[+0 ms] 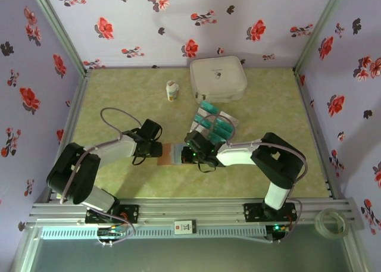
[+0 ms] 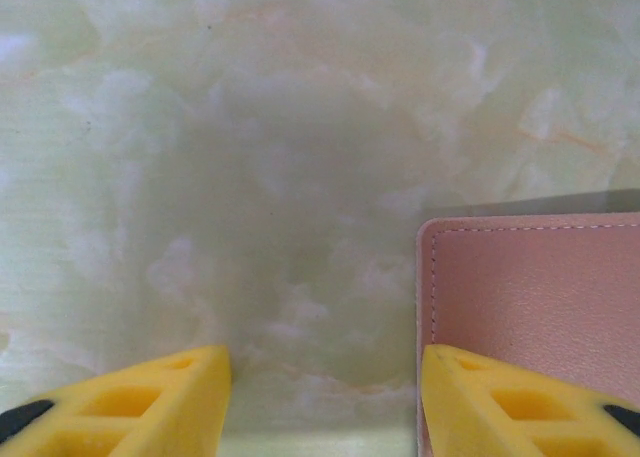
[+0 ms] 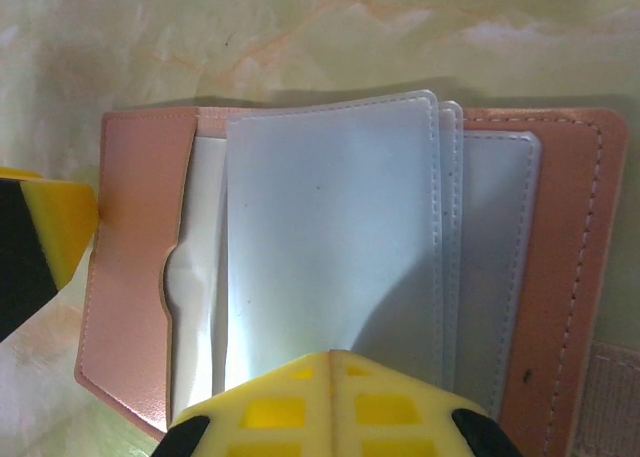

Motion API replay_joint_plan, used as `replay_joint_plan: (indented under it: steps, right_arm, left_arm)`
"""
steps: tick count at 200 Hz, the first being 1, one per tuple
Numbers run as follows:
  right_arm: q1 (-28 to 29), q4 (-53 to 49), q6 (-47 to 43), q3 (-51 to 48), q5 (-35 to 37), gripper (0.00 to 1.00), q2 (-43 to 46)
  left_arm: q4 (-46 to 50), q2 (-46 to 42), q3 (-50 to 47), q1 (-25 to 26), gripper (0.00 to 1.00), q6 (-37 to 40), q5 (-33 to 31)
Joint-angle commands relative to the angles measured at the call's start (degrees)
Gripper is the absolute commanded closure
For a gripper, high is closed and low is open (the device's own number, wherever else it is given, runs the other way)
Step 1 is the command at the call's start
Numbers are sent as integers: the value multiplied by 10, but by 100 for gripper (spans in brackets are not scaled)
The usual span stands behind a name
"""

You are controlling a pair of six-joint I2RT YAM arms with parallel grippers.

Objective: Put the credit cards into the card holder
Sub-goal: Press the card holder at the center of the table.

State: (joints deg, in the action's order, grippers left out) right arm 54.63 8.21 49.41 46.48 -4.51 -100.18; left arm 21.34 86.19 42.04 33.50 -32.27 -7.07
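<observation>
While the card holder (image 1: 171, 153) lies open on the table (image 1: 119, 105) between the two arms, the left tool (image 1: 158, 149) sits at its left edge and the right tool (image 1: 190, 155) over the clear sleeves in its middle. Left wrist view: left tool released, with its yellow fingers (image 2: 150, 402) spread wide. One is over bare table, the other over a corner of the holder's brown cover; contact there is unclear. Right wrist view: holder spread flat, brown stitched cover, clear plastic sleeves (image 3: 330, 237) fanned across the middle. Right tool clenched, its two yellow fingers meeting over the near edge of the front sleeve; can't tell if the sleeve is pinched between them. At that frame's left edge, a yellow finger of the left tool touches the holder's side. Credit cards (image 1: 213, 124): teal, in a loose pile on the table just behind the right tool, apart from the holder. White rounded case (image 1: 218, 78) sits at the back of the table, with a small white bottle (image 1: 172, 91) just left of it.
</observation>
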Motion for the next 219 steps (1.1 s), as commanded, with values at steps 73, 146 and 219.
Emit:
replay_joint_plan:
  steps: [73,146,219]
  right_arm:
    - [2,-12,31,-4,18,93,-3]
    - [10,-37,32,24,34,91,-5]
    - [18,-29,39,21,37,91,-14]
  left_arm:
    - [60,21,52,3,41,-14,-41]
    - [146,-30,130,1,34,-29,-56]
    - [99,-138,95,2,27,-68,51]
